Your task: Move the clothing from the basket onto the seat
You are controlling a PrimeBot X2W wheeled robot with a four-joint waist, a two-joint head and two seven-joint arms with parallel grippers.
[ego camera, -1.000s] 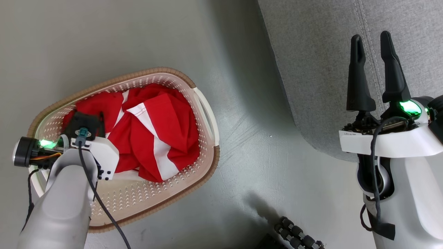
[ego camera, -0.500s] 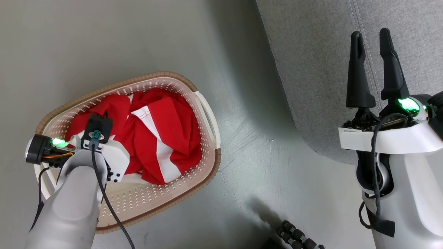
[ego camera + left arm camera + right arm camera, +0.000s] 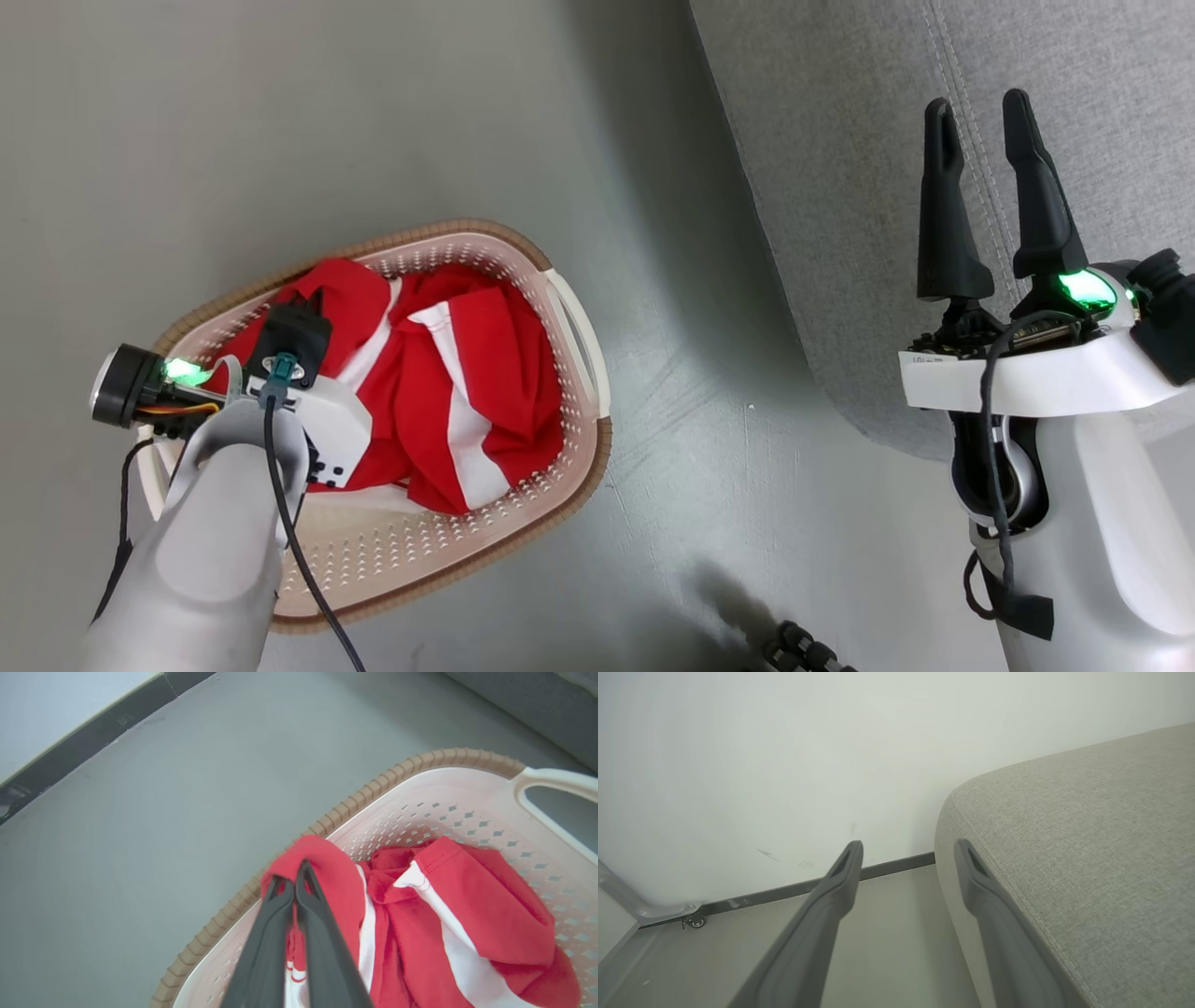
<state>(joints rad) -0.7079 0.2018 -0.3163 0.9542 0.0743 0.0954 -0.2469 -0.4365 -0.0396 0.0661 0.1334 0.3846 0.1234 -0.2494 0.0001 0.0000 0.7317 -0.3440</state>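
Over the floor (image 3: 373,112) in head view, L pincer (image 3: 308,303) sits down in the basket (image 3: 523,523) among the clothing (image 3: 467,392), none on the visible seat (image 3: 840,187) at right, R pincer (image 3: 977,105) spread & empty. Left wrist view: L fingers (image 3: 322,933) pinch a red fold near the brown rim, so grasp looks made, lift just begun. Right wrist view: R fingers (image 3: 831,896) wide apart by seat edge; next likely needs a lift clear of rim, then swing across to seat.
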